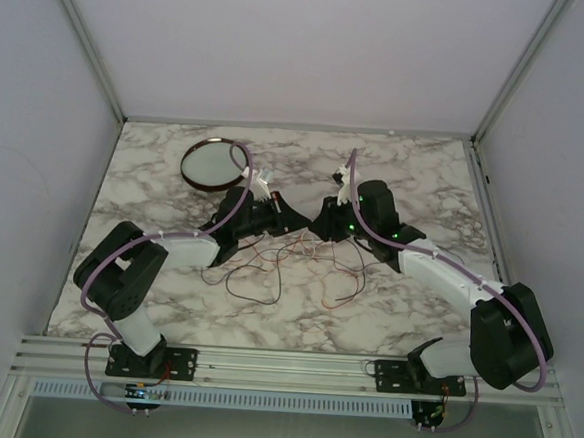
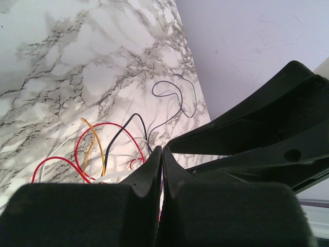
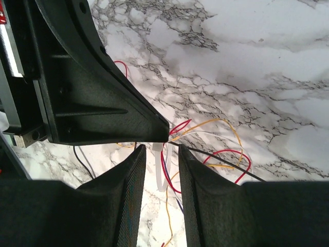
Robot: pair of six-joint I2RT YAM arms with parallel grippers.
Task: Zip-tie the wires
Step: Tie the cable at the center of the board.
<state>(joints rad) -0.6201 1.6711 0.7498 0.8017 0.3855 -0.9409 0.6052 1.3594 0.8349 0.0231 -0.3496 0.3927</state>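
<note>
From above, the left gripper (image 1: 305, 225) and the right gripper (image 1: 324, 221) meet tip to tip over the middle of the table (image 1: 426, 168). The wires (image 1: 279, 263) sprawl in loose loops just in front of them, toward the arm bases. A round dish (image 1: 190, 172) sits apart at the back left.

In the left wrist view, the left gripper (image 2: 161, 152) has its jaws pressed together, with thin coloured strands showing in the seam, so we judge it is pinching part of the wires (image 2: 105, 123). Most of the red, black, yellow and dark loops lie free on the marble beyond.

In the right wrist view, the right gripper (image 3: 161, 154) has its jaws a narrow gap apart. A white strip (image 3: 158, 175), probably the tie, and a few strands run through the gap. We cannot tell that anything is gripped.

Several things could go wrong from here. The pinch is thin, so a pull from the right arm could drag strands out of it. Loops lying wide on the table may be left outside the tie. The tips are so close that a small misjudged move could knock them together. If the right jaws close off-centre, they could push the strip away without catching it.
</note>
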